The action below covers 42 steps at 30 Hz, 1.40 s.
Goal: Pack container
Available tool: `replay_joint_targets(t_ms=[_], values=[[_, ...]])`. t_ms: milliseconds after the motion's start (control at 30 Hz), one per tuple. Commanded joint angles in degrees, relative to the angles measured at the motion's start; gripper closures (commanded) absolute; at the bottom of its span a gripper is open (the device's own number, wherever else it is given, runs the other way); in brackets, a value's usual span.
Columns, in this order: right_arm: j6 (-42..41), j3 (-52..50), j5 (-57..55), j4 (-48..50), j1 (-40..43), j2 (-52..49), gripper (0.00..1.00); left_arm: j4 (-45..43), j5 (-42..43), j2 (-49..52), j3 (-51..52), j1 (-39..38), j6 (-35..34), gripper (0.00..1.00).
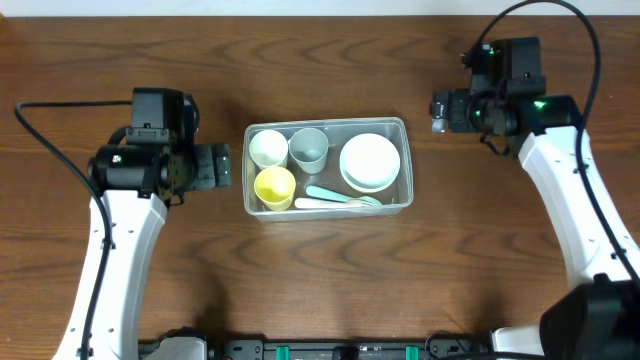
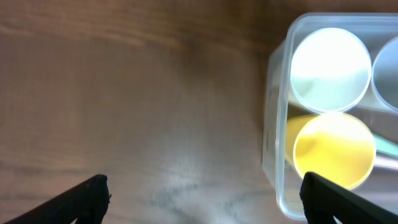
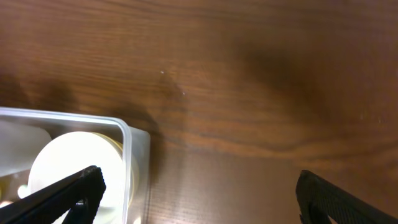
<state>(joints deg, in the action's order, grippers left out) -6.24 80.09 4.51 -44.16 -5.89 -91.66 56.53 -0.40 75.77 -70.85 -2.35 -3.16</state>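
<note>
The clear plastic container (image 1: pixel 405 130) sits at the table's middle. It holds a white cup (image 1: pixel 268 148), a grey-blue cup (image 1: pixel 309 146), a yellow cup (image 1: pixel 275 186), a white bowl (image 1: pixel 370 161) and pale spoons (image 1: pixel 340 198). My left gripper (image 1: pixel 222 165) is open and empty just left of the container; its wrist view shows the container's corner (image 2: pixel 272 124) with the white cup (image 2: pixel 329 68) and yellow cup (image 2: pixel 333 149). My right gripper (image 1: pixel 440 110) is open and empty, right of the container's far corner (image 3: pixel 127 134); the white bowl (image 3: pixel 74 162) shows there.
Brown wooden table (image 1: pixel 330 280) all around. Black cables run from both arms at the far left (image 1: pixel 40 130) and far right (image 1: pixel 590 40).
</note>
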Motion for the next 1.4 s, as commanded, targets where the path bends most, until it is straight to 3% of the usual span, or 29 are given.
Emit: replay_joint_targets(t_ms=[0, 300, 600, 833, 1367], values=[[-5.6, 0.5, -5.6, -1.4, 0.5, 6.5, 0.01, 1.5, -0.1, -5.5, -0.9, -0.1, -0.3, 0.02], [-7.6, -4.5, -13.3, -6.1, -3.5, 25.6, 0.01, 4.0, -0.1, -30.8, 3.8, -0.1, -0.3, 0.02], [-12.7, -28.7, -21.0, -4.2, -11.5, 54.5, 0.01, 10.8, 0.0, -56.0, 11.0, -0.1, -2.5, 0.02], [-13.0, -39.9, -20.6, -4.5, -11.6, 66.5, 0.01, 10.3, 0.0, -60.2, 11.1, -0.1, -6.2, 0.02], [-13.0, -41.7, -20.4, -14.5, -11.6, 66.9, 0.01, 11.0, -0.1, -60.2, 11.1, -0.1, -6.2, 0.02]])
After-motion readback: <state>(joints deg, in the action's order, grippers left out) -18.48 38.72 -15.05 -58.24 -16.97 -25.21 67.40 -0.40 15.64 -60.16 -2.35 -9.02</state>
